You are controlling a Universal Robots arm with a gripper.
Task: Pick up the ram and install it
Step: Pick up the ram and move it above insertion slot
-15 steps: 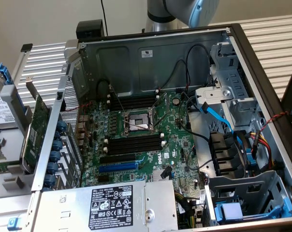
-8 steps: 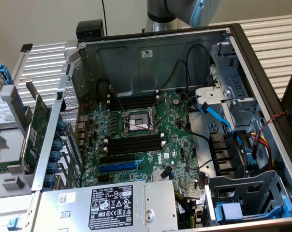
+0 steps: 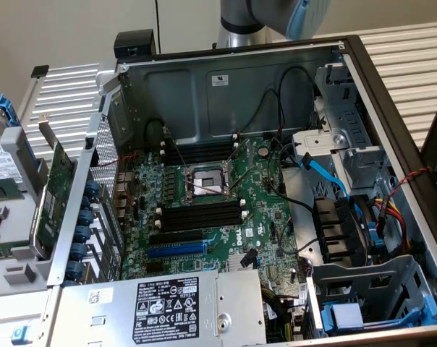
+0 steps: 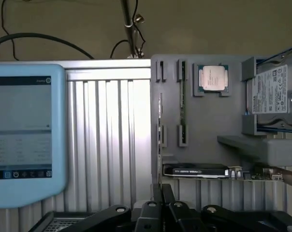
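Grey tray point(image 4: 209, 116); ram point(image 4: 182, 108) on edge, well apart from shut jaws

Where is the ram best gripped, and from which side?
Grip the ram on its bare middle stretch, between the grey brackets at its ends. It stands on edge, thin edge toward the wrist camera, so probably approach from the camera's side, jaws spanning its flat faces.

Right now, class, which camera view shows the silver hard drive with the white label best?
The wrist view: the silver hard drive faces the camera, with its white label largely in frame. The exterior view catches the drive at that view's left edge, cropped and slanted.
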